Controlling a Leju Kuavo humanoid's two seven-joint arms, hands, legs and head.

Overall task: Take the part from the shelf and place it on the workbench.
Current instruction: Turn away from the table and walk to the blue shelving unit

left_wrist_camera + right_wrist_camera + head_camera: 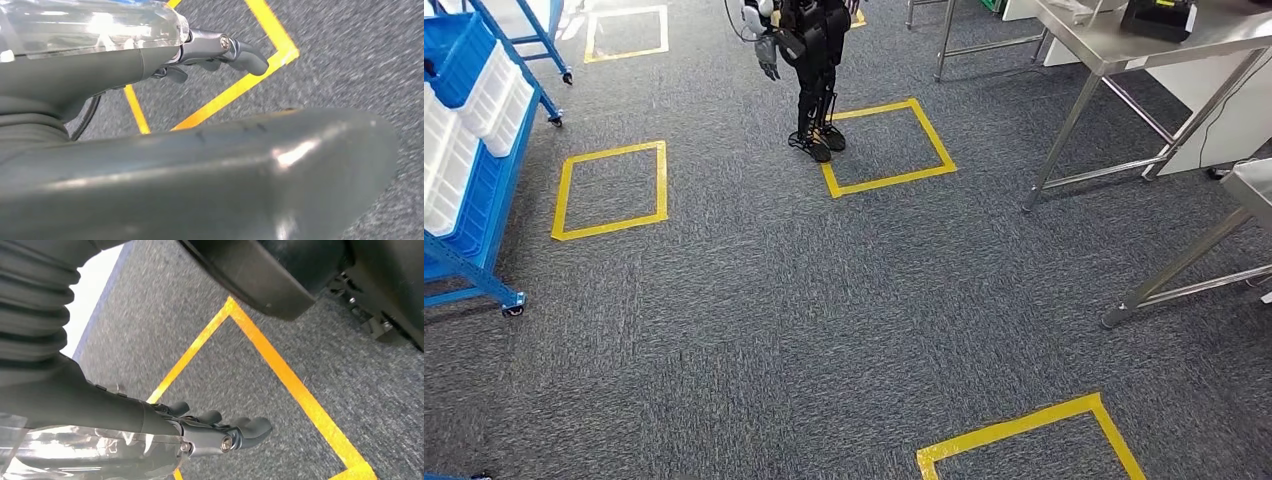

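Nothing is held yet: the left hand and right hand hang over the carpet, fingers loosely apart and empty. The part itself can't be made out, presumably it's in the white bins on the blue shelf, well away on the left hand's side. Risk-wise, the wrong bin could get reached into. The other robot could get clipped on the walk to the workbench.
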